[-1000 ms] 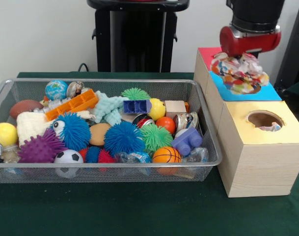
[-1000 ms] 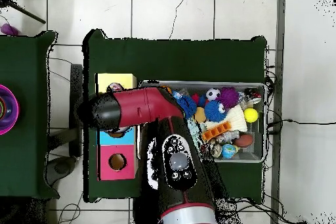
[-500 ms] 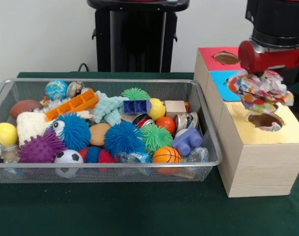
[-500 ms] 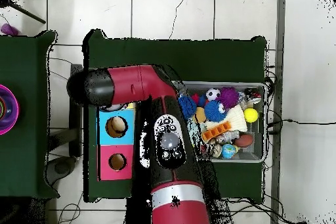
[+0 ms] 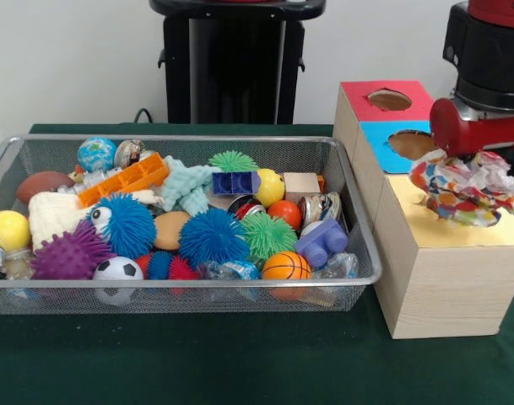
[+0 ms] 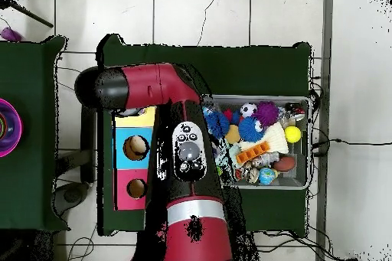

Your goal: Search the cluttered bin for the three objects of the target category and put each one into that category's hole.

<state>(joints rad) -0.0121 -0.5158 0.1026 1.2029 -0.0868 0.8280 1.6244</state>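
Observation:
My gripper [image 5: 468,169] is shut on a crumpled white paper wad [image 5: 468,192] with red, orange, blue and yellow patches. It holds the wad just over the pale yellow top of the light wooden box [image 5: 408,221], and the wad hides that box's hole. The fingers are buried in the paper. The silver wire mesh bin [image 5: 181,137] lies to the left, full of toys, and no other paper wad shows in it. In the overhead view the red arm [image 6: 153,93] covers the yellow box, and the bin [image 6: 308,145] lies to its right.
The blue-topped box [image 5: 381,137] and the red-topped box [image 5: 358,91] stand in a row behind the yellow one, holes uncovered. The bin holds spiky balls, a mint fuzzy toy [image 5: 186,186], an orange brick [image 5: 126,180] and small sports balls. The black pedestal [image 5: 235,72] stands behind.
My gripper has carried the paper wad from above the blue-topped box forward to above the yellow-topped box and a little lower. The blue box's hole is uncovered now.

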